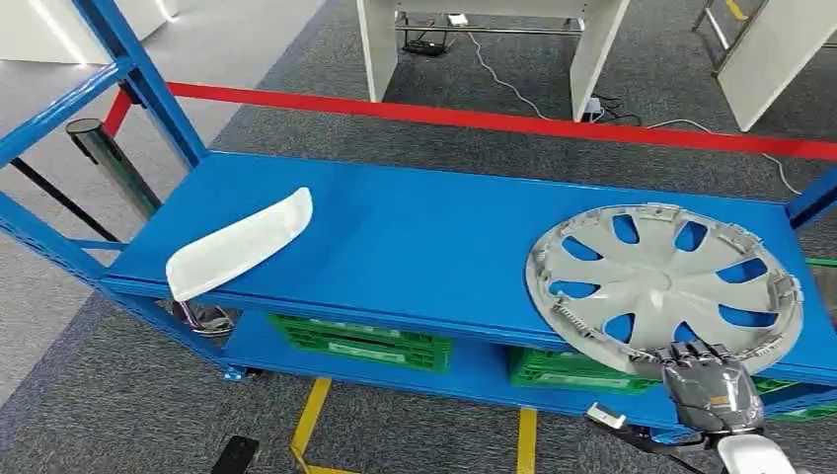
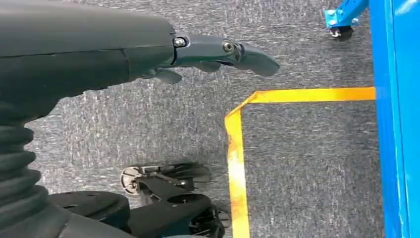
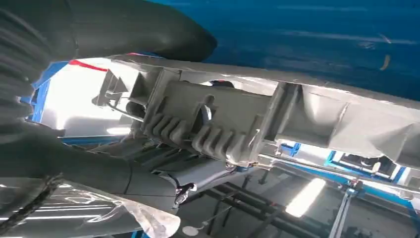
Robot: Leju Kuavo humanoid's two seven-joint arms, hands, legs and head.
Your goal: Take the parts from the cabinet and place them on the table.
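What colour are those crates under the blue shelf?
Green crates, seen best in the head view, below the blue shelf.

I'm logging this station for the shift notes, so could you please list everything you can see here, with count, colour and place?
Hubcap: one, silver-grey, on the right of the blue shelf top, its near rim over the front edge.
Curved panel part: one, white, on the left of the shelf top, one end past the front edge.
Shelf rack: one, blue, in front of the robot.
Crates: at least two, green, on the lower shelf.
Barrier tape: one, red, behind the rack.
Floor tape: yellow lines on the grey carpet.
Left hand: hanging over the carpet, holding nothing.
Right hand: grips the hubcap's near rim.
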